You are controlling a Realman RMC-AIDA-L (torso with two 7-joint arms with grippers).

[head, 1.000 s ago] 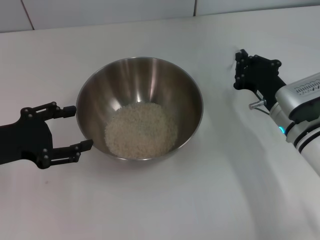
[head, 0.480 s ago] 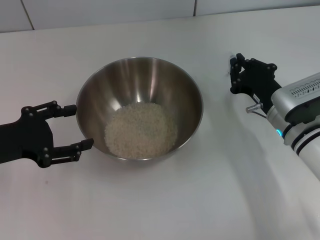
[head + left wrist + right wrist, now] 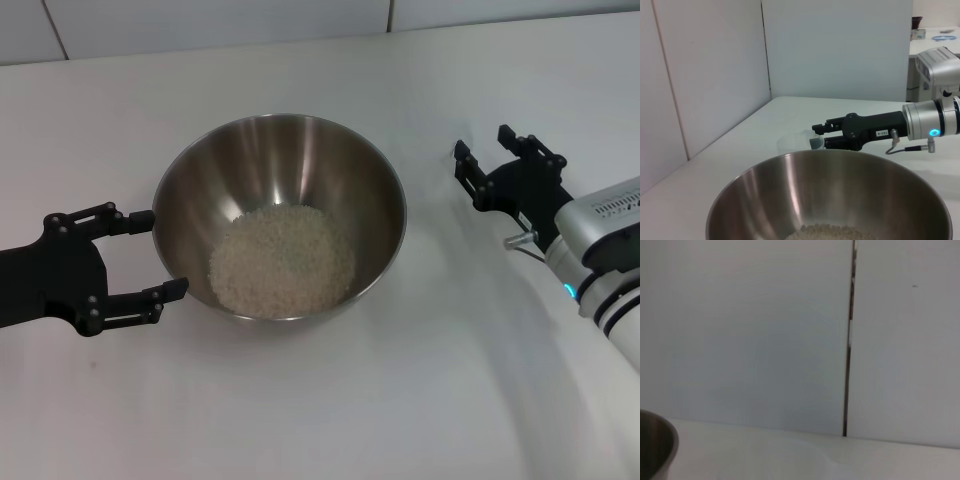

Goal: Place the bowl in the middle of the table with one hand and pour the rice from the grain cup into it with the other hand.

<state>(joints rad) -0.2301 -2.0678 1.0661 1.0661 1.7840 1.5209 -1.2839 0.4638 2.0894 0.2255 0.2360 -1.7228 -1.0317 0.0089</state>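
Bowl [image 3: 279, 217] sits upright in the middle of the table [image 3: 330, 400], mouth facing straight up, round with no long axis to speak of. It's polished steel with a brushed inner wall catching soft streaks of light, and a pale heap of rice [image 3: 282, 260] lies on its floor, settled a touch toward the robot's side. From the left wrist view only the far part of the grain pile [image 3: 827, 231] shows below the far rim of the bowl [image 3: 830, 195].

Out to the right, the grain cup [image 3: 792, 145] stands on the table beyond the bowl's far rim, clear and faint against the white surface (in the head view it is too transparent to pick out). It looks upright, rim upward, and sits right at the fingertips of the right gripper [image 3: 819, 136].

That right gripper [image 3: 492, 165] has its fingers spread apart, pointing away from the robot, well clear of the bowl on its right side. The left gripper [image 3: 150, 255] is beside the bowl's left wall, its two fingers splayed wide, tips close to the steel but gripping nothing. The right wrist view shows only a sliver of the bowl [image 3: 657, 450] and blank wall panels.
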